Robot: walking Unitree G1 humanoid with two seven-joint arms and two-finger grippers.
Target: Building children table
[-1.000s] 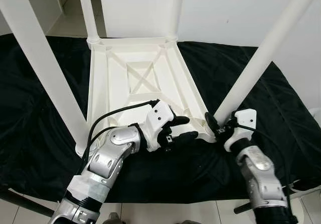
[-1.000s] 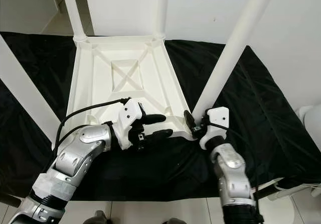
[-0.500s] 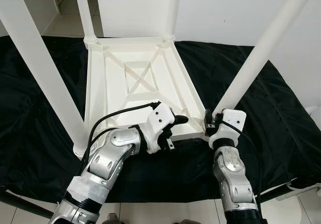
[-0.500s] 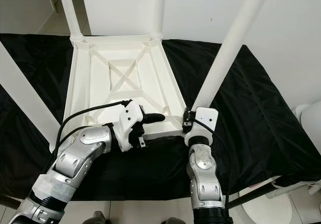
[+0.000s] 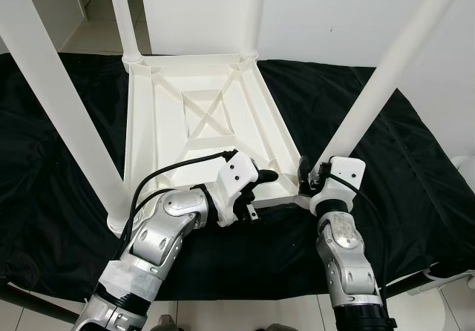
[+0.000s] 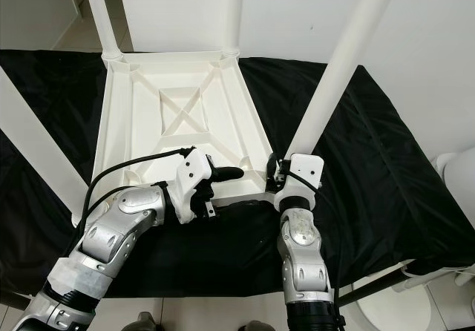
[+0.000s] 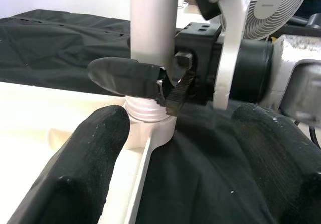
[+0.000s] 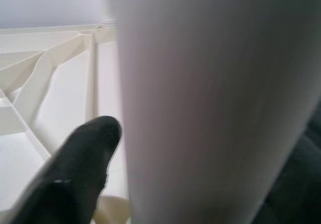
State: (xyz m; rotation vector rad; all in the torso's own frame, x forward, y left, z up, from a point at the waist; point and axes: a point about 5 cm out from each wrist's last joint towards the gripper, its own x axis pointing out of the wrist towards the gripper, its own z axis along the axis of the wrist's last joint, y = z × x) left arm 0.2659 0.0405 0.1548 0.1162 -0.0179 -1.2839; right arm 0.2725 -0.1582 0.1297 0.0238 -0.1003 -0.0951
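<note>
A white plastic children's table [image 5: 159, 123] lies upside down on a black cloth, its legs pointing up. My right gripper [image 5: 306, 181] is at the foot of the near-right leg [image 5: 371, 93], shut on it. In the right wrist view one black finger [image 8: 75, 169] lies beside the leg [image 8: 215, 98]; the other is hidden behind it. My left gripper [image 5: 259, 194] is at the table's near rim, just left of that leg. It is open, one finger [image 7: 95, 169] over the underside and the other [image 7: 281, 153] over the cloth outside the rim.
The black cloth [image 5: 415, 160] covers the whole work surface. The near-left leg [image 5: 59, 101] rises close to my left arm, and two more legs [image 5: 122, 12] stand at the far corners. A white fan [image 7: 281, 3] stands behind my right gripper. A white wall lies behind.
My right gripper has turned at the foot of the near-right leg. The left gripper's lower finger has dropped outside the rim. The camera shifted slightly.
</note>
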